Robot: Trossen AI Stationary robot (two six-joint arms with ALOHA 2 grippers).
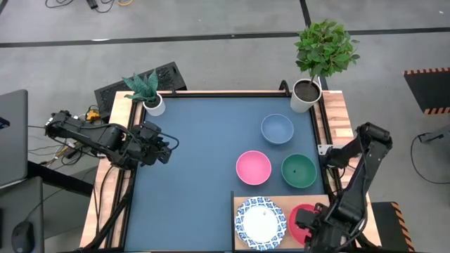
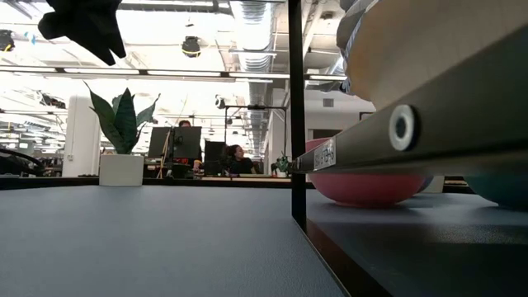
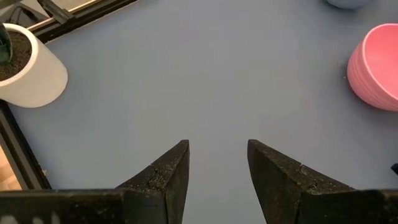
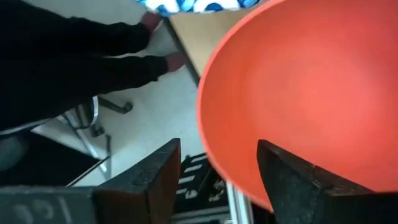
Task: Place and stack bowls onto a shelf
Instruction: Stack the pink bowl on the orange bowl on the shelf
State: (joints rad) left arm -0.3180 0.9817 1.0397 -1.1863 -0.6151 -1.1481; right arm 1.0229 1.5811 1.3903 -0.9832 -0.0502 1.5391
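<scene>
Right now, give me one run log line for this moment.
right gripper: at red bowl on shelf, beside patterned plate | left gripper: open, waiting, table's left | off shelf: pink bowl, green bowl, blue bowl

Open-plan office or lab. Exposed ceiling ducts (image 2: 247,21) and strip lights, monitors (image 2: 183,142) on desks behind, person (image 2: 238,159) seated there. Grey floor (image 1: 211,56) with black tape lines, cables, laptop (image 1: 13,137) beside the blue table (image 1: 204,147); hazard-striped mat (image 1: 427,88) at the edge.
</scene>
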